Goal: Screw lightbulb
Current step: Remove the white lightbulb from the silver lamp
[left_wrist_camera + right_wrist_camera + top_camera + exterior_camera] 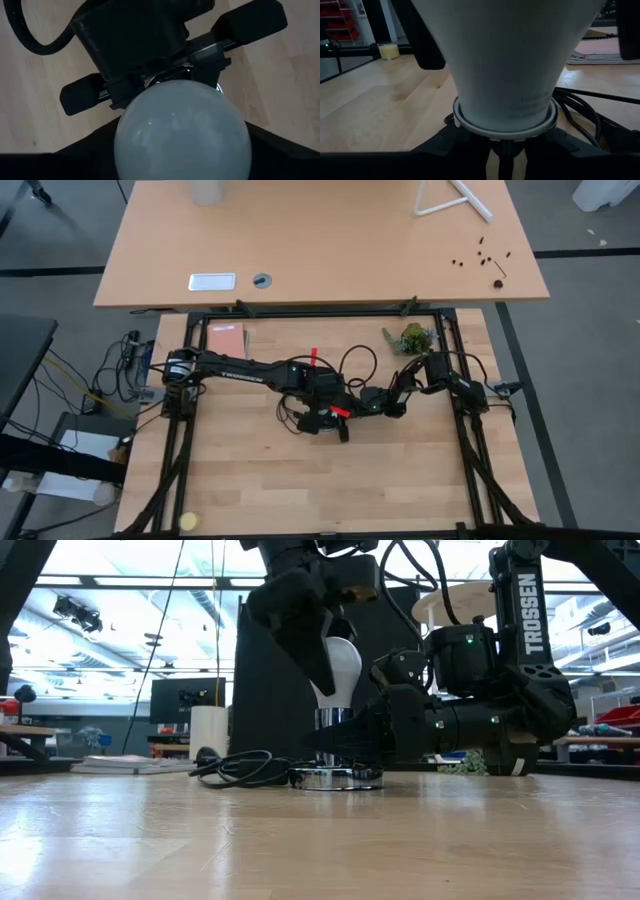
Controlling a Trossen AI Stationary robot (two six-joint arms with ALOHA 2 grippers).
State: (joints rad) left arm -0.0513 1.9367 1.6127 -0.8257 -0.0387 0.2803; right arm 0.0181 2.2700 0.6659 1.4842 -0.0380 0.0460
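The white lightbulb (343, 668) stands upright, its narrow end down in the silvery socket (334, 720) on the round disc base (335, 778), near the table's middle. My left gripper (325, 413) comes down from above and is closing around the bulb's dome (182, 135). My right gripper (352, 736) lies level just above the table, shut around the socket below the bulb's neck (505, 70). The socket's black cord (240, 768) lies coiled on the table beside the base. In the high view the arms hide the bulb. My left gripper has the bulb's wide white dome (150, 125) between its two fingers (305, 640), which come from above and point down. The bulb stands upright, its lower end in the socket. My right gripper grips the socket's collar (505, 127) just under the bulb's neck, one finger (445, 145) on either side. The fingers come in level from the table's right side. The socket stands upright on its disc base on the table.
A green plant-like bundle (410, 338) lies at the back right. A reddish book (228, 340) lies at the back left. A small yellow candle (188, 522) sits at the near left corner. A black frame (320, 312) borders the table.
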